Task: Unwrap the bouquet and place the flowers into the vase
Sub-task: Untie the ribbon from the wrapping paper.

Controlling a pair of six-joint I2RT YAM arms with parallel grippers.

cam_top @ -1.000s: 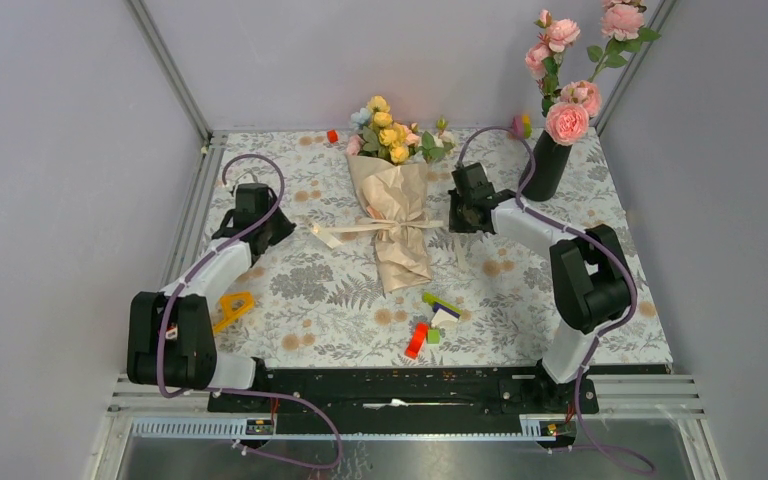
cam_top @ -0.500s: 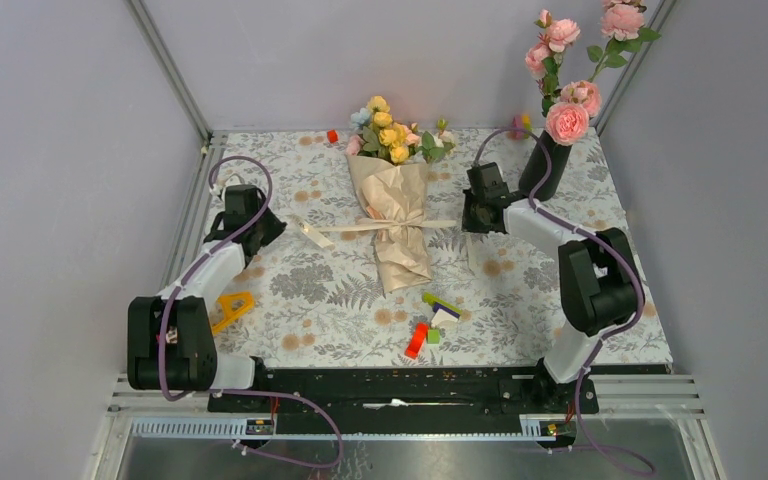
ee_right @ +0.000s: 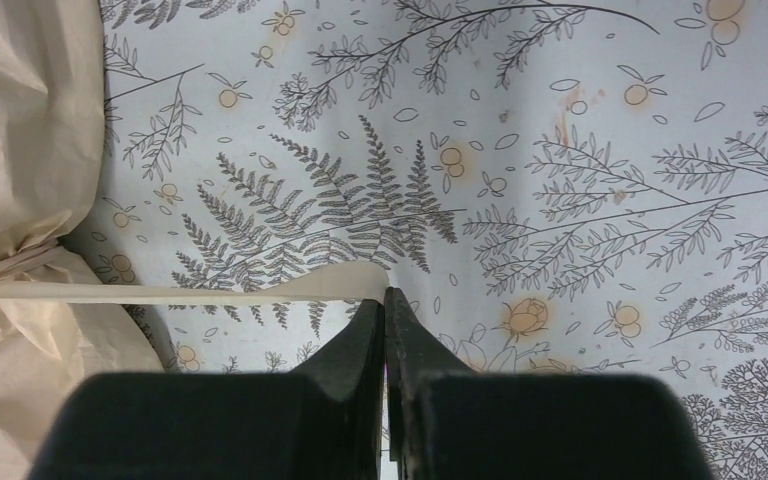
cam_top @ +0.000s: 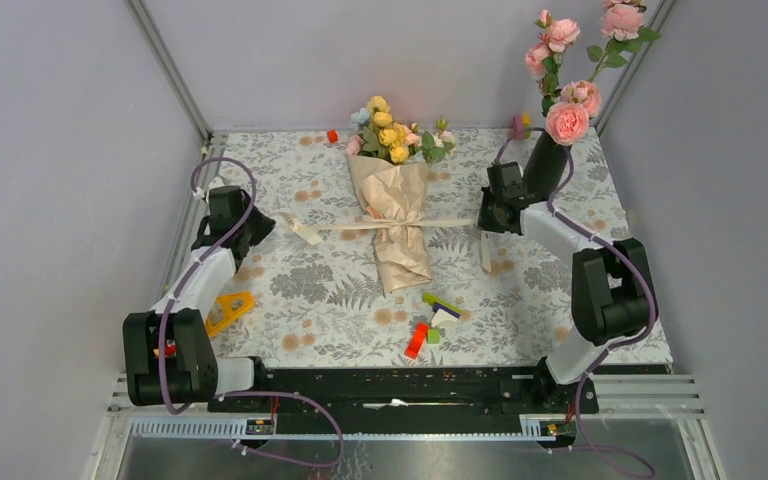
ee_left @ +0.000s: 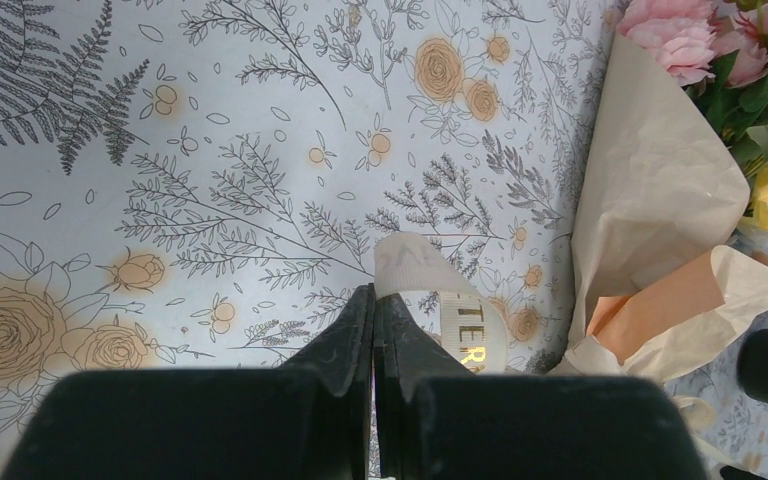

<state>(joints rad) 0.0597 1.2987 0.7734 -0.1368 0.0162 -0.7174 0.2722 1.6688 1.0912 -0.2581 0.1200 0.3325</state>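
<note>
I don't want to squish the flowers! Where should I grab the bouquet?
Pinch the bouquet at its narrow waist by the ribbon, coming from above. It lies flat, its flowers at the far end, and the wrap is thinnest there.

You see the bouquet (cam_top: 392, 215) wrapped in crinkled, matt beige paper, tied with a smooth, satiny cream ribbon (ee_left: 457, 320) lettered in gold. The desk (cam_top: 320, 290) wears a flat, matt floral print. The vase (cam_top: 545, 165) far right looks smooth black; the left claw (ee_left: 373, 295) and right claw (ee_right: 385, 297) look matt black plastic.

Robot lab cell — grey panels (cam_top: 60, 150), aluminium frame rails (cam_top: 168, 70).
</note>
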